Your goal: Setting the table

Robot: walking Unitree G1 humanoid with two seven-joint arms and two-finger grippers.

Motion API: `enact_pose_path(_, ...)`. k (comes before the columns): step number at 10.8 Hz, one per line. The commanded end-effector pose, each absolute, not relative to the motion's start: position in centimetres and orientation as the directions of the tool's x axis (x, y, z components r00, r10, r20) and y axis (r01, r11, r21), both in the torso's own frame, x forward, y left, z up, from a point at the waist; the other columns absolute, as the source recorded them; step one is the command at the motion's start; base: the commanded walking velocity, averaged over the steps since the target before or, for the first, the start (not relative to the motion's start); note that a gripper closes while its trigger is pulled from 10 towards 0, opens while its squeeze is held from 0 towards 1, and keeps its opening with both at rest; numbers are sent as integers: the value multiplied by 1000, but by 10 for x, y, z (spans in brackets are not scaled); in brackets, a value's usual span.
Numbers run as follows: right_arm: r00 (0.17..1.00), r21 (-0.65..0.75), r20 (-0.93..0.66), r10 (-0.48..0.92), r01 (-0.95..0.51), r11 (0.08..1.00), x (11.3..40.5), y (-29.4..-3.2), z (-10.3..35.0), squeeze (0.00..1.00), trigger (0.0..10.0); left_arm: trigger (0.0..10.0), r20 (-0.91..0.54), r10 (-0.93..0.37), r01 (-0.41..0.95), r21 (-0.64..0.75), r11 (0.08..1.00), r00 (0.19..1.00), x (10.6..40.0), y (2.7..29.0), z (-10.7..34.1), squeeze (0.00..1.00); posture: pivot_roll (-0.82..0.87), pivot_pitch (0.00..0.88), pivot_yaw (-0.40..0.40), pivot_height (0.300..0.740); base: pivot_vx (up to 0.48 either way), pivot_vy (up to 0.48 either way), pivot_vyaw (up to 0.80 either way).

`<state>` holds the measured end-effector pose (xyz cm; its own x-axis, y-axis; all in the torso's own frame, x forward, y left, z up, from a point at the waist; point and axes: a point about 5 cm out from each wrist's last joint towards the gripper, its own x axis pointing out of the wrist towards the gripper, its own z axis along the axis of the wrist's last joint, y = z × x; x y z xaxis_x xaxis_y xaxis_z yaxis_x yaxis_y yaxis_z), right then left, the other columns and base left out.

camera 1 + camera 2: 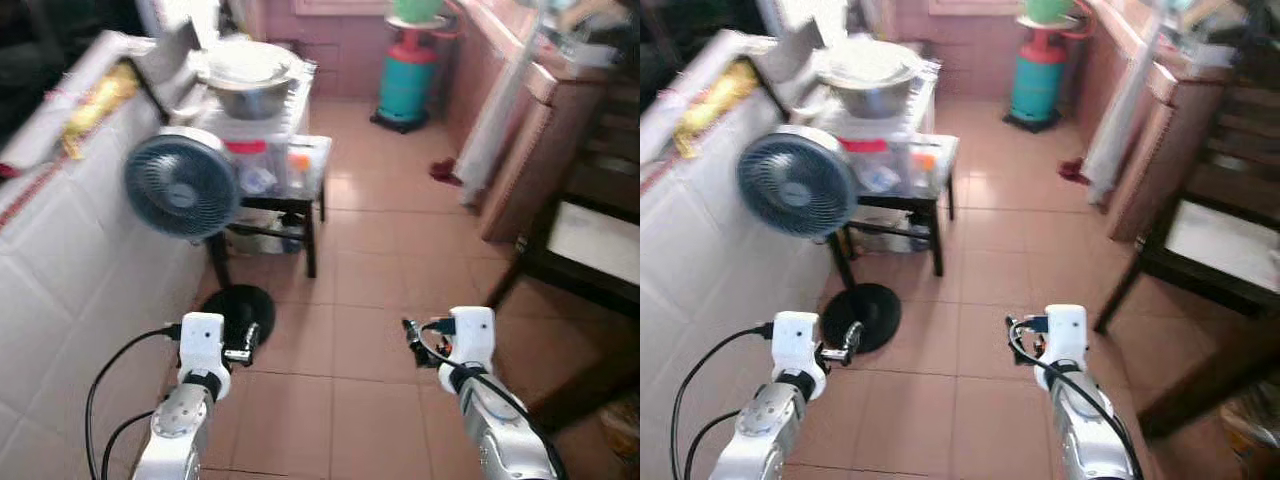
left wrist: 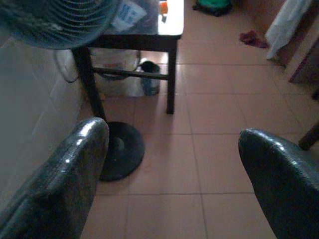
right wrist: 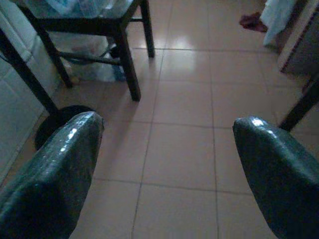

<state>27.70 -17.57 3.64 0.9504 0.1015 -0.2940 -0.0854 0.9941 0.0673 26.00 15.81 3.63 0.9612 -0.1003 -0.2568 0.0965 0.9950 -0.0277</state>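
Observation:
My left gripper (image 2: 174, 144) is held out low over the tiled floor, open, with nothing between its fingers (image 2: 75, 164). My right gripper (image 3: 167, 134) is level with it to the right, open and empty too. Both silver arms reach forward from the bottom of the eye views, the left arm (image 1: 200, 345) near the fan's base. A large metal pot with a pale lid (image 1: 245, 75) sits on a small dark-legged side table (image 1: 300, 205) ahead on the left, with clear plastic containers (image 1: 265, 165) below it. A dark wooden chair (image 1: 590, 245) stands at the right.
A blue standing fan (image 1: 183, 185) with a round black base (image 1: 238, 312) stands against the white tiled counter (image 1: 60, 250) on the left. A teal gas cylinder (image 1: 407, 85) is at the far end. A wooden cabinet (image 1: 540, 150) and hanging cloth (image 1: 490, 130) line the right. Open tiled floor (image 1: 380, 260) runs down the middle.

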Motion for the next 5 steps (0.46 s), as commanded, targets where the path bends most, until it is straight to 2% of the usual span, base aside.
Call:
enact_pose_path(1, 949, 73, -292, 116, -99, 992, 280, -173, 38, 0, 10000, 10000, -244, -86, 84, -18, 996, 966, 259, 161, 39, 0, -61, 69, 11, 740, 0, 0, 0)
enact_pose_path(5, 948, 82, -296, 119, -99, 992, 279, -171, 37, 0, 10000, 10000, -242, -61, 61, -5, 998, 968, 258, 168, 41, 0, -60, 72, 23, 740, 0, 0, 0)
